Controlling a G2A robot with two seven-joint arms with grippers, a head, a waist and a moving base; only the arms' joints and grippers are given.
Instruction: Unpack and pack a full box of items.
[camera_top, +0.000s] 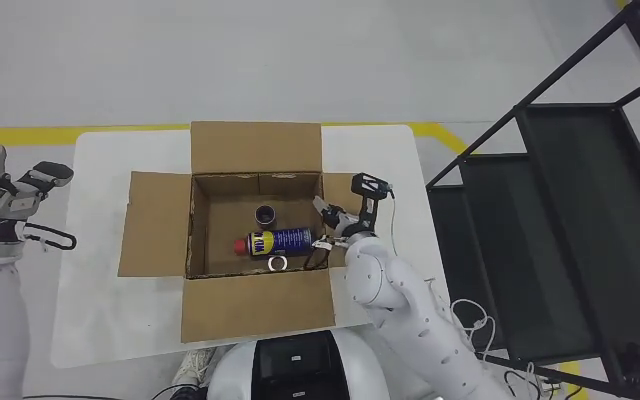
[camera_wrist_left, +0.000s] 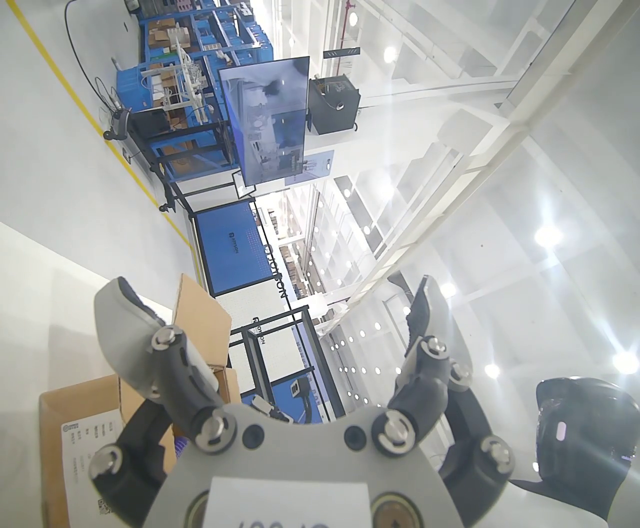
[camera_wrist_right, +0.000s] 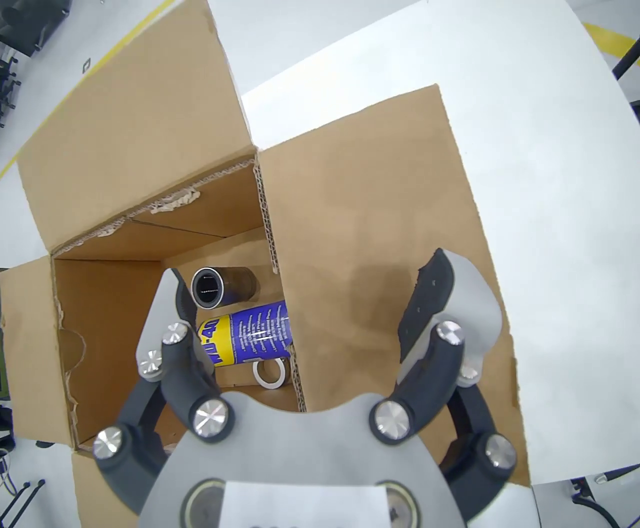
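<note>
An open cardboard box (camera_top: 225, 300) stands in the middle of the white table (camera_top: 400, 160), all flaps folded outward. On its floor lie a blue and yellow spray can (camera_top: 280, 241) (camera_wrist_right: 250, 335), a dark cylinder (camera_top: 267, 213) (camera_wrist_right: 220, 286) and a white tape ring (camera_top: 278, 263) (camera_wrist_right: 271, 372). My right gripper (camera_top: 322, 225) (camera_wrist_right: 305, 295) hangs open over the box's right wall, one finger above the inside and one above the right flap (camera_wrist_right: 370, 225), holding nothing. My left gripper (camera_top: 40, 185) (camera_wrist_left: 272, 305) is open and empty past the table's left edge, pointing up and toward the table.
A black metal shelf rack stands close to the table's right side. Yellow floor tape (camera_top: 100, 132) runs behind the table. The left wrist view catches the box's side with a label (camera_wrist_left: 85, 425).
</note>
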